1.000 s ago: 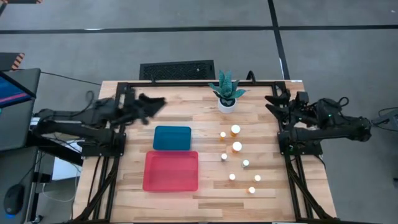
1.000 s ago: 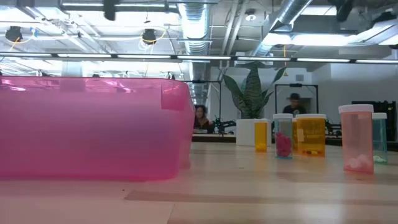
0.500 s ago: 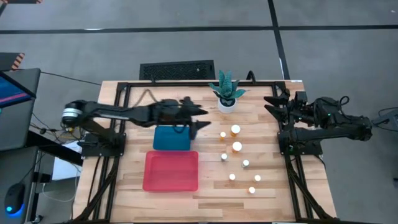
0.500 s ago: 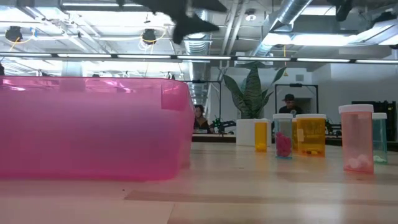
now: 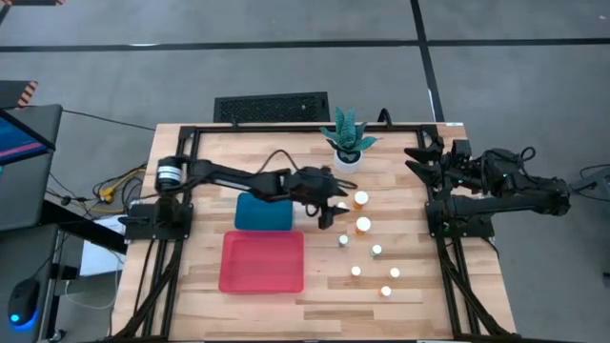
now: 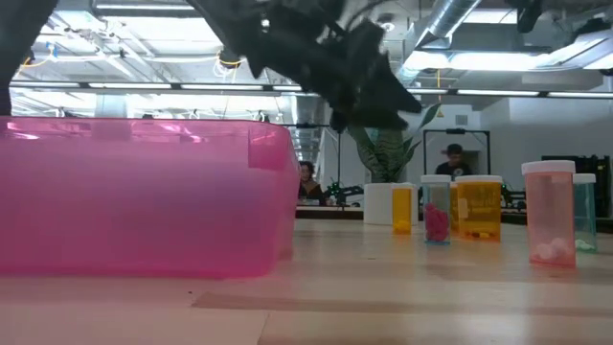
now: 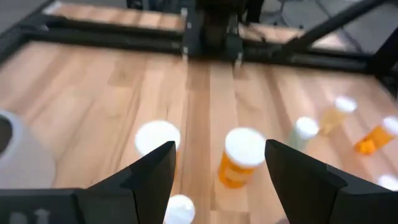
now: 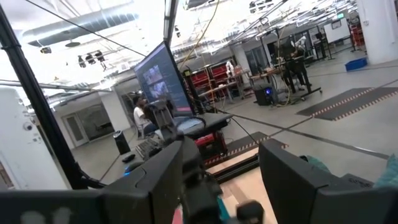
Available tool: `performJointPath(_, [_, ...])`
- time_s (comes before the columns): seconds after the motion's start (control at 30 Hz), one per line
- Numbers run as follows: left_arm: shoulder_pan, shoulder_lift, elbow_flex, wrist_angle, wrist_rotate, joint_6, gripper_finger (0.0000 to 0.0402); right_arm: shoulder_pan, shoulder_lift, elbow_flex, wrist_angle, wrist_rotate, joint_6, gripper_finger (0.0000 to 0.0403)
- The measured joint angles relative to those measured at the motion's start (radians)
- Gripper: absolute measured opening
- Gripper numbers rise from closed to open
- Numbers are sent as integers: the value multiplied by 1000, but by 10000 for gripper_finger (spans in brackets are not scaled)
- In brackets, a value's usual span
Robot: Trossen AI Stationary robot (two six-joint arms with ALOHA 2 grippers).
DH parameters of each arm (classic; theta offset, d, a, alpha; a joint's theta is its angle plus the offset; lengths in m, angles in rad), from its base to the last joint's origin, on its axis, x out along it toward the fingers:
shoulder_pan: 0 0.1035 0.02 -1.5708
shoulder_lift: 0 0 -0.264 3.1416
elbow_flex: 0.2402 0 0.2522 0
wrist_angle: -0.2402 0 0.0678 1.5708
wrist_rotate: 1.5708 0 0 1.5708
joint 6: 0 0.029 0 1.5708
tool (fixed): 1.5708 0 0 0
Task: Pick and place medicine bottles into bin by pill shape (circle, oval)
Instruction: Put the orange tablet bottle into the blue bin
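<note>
Several medicine bottles with white caps stand upright on the table's right half, among them an orange one (image 5: 363, 225) and another (image 5: 360, 198). My left gripper (image 5: 335, 206) hangs open above their left end, past the blue bin (image 5: 259, 211). In the left wrist view its fingers stand either side of an orange bottle (image 7: 241, 158) standing farther off, with a white cap (image 7: 157, 137) beside it. The low view shows the bottles (image 6: 479, 206) in a row and my left gripper (image 6: 359, 81) above. My right gripper (image 5: 416, 157) waits open at the right edge, pointing into the room (image 8: 221, 162).
A pink bin (image 5: 262, 262) sits in front of the blue one, filling the left of the low view (image 6: 144, 196). A potted plant in a white pot (image 5: 347, 145) stands at the far edge, just behind the bottles. People show in the room beyond the table.
My left arm has swung out from the table's far left corner toward the right, passing over the blue bin and coming down. Its gripper now hangs over the left end of the bottle group. The bottles and bins have not moved.
</note>
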Motion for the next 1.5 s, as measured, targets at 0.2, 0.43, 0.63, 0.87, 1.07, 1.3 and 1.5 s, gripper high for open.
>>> performJointPath(0.2, [1,84,63,-29,-1,68,239,0,0,0,0,-4,3,223])
performJointPath(0.43, [1,87,69,-134,-97,149,239,0,0,0,0,-4,2,223])
performJointPath(0.63, [2,100,68,-145,-63,176,239,0,0,0,0,-4,0,224])
performJointPath(0.87, [-1,117,67,-139,-55,184,239,0,0,0,-1,-4,0,224])
performJointPath(1.07, [2,118,69,-126,-58,231,239,0,0,0,-1,-4,0,223])
performJointPath(1.3, [11,118,69,-136,-48,258,239,0,0,0,-1,-4,0,223])
performJointPath(1.5, [17,144,78,-117,-39,273,239,0,0,0,0,-4,0,224])
